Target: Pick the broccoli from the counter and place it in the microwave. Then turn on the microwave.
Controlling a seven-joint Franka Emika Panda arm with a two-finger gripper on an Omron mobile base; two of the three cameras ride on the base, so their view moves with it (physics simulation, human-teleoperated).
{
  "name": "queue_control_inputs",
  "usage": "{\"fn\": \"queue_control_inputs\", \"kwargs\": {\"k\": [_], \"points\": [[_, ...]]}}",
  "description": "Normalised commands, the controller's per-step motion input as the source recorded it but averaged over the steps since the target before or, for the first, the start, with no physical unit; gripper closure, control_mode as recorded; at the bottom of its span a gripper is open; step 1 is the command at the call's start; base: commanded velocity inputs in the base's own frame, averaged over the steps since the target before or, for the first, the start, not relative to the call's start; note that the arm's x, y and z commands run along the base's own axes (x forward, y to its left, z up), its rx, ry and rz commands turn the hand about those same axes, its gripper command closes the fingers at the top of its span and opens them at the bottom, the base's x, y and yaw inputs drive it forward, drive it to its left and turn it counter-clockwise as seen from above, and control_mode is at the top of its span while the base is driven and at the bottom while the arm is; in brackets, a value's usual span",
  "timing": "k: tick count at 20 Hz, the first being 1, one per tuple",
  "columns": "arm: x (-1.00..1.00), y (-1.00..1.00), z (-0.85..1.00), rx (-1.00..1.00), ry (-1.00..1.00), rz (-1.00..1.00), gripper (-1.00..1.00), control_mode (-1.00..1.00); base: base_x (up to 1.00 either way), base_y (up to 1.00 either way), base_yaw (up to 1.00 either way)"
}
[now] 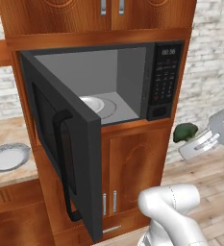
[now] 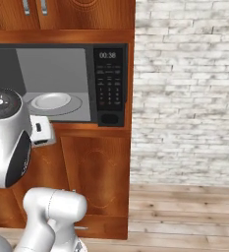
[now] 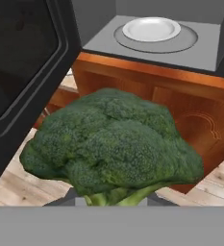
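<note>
The broccoli point(image 1: 185, 132) hangs in the air, right of the microwave point(image 1: 164, 72) and a little below its opening. My gripper point(image 1: 189, 138) is shut on it from the right. In the hand view the broccoli point(image 3: 113, 144) looms close, and its pale stem sits down between my gripper point(image 3: 111, 202) fingers. The microwave door point(image 1: 60, 144) stands wide open to the left. Inside, a white plate point(image 3: 152, 29) rests on the glass turntable point(image 2: 51, 102). The counter point(image 1: 7, 129) lies at the far left.
A round grey plate point(image 1: 7, 157) sits on the counter. The open door's dark inner face point(image 3: 22, 62) stands close on the left in the hand view. Wooden cabinet fronts point(image 1: 132, 168) lie below the microwave. A brick wall point(image 2: 185, 98) and wooden floor point(image 2: 185, 216) are to the right.
</note>
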Motion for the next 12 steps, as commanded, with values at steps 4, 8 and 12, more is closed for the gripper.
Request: {"fn": "queue_control_inputs", "kwargs": {"k": [4,8,12], "points": [[0.31,0.23,0.17,0.12,-0.15,-0.01,1.00,-1.00,0.00,0.00,0.00],[0.63,0.38,0.01,0.04,-0.11,-0.01,1.00,-1.00,0.00,0.00,0.00],[0.68,0.20,0.01,0.03,-0.08,0.00,1.00,-1.00,0.00,0.00,0.00]]}}
